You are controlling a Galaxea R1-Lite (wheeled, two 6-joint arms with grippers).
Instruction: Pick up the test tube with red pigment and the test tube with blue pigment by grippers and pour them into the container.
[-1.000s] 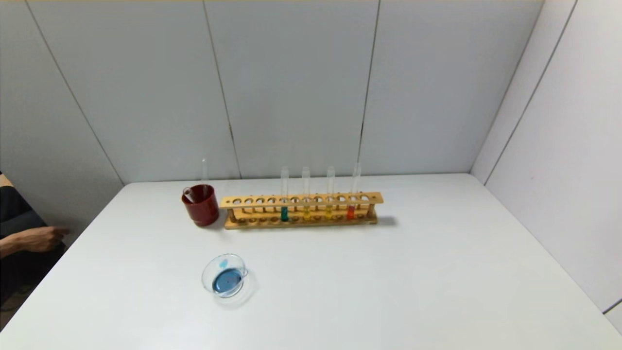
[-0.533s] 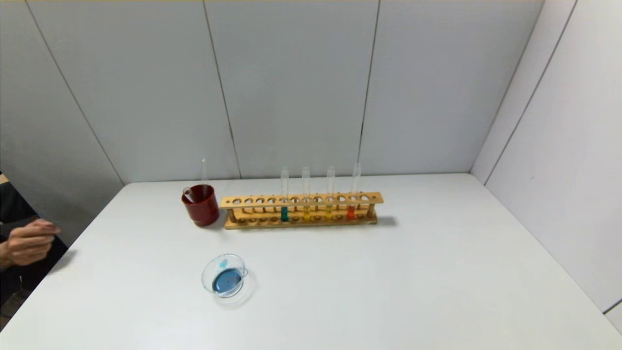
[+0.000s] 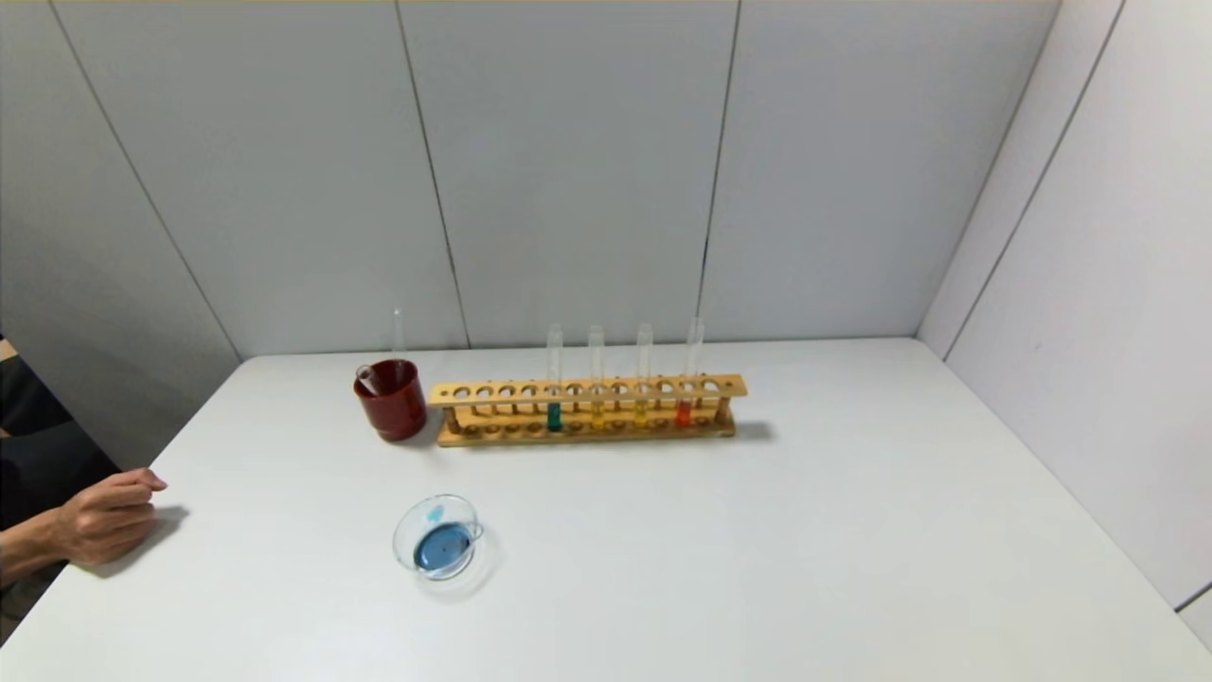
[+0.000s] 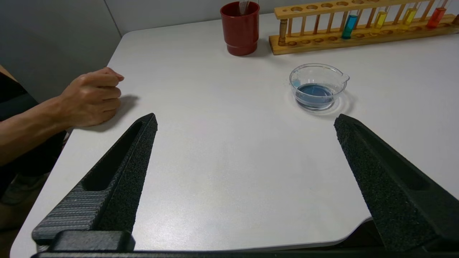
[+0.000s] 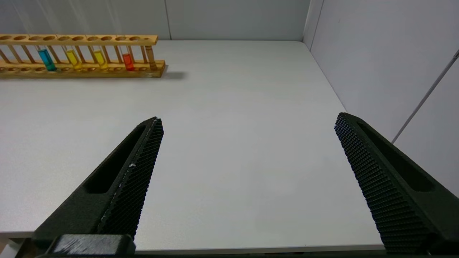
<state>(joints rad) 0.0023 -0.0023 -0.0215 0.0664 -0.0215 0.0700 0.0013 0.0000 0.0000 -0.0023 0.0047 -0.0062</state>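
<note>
One wooden rack (image 3: 587,410) holds four tubes: one teal, two yellow, one test tube with red pigment (image 3: 684,409). One container (image 3: 438,536) holds blue liquid. One red cup (image 3: 390,398) holds empty tubes. Left gripper (image 4: 245,120) and right gripper (image 5: 247,120) both gape empty near the table's front edge. One person's hand (image 3: 104,516) rests loosely curled.

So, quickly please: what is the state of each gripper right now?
Left gripper: open, holding nothing, raised at the table's near edge.
Right gripper: open, holding nothing, raised at the table's near edge.
</note>
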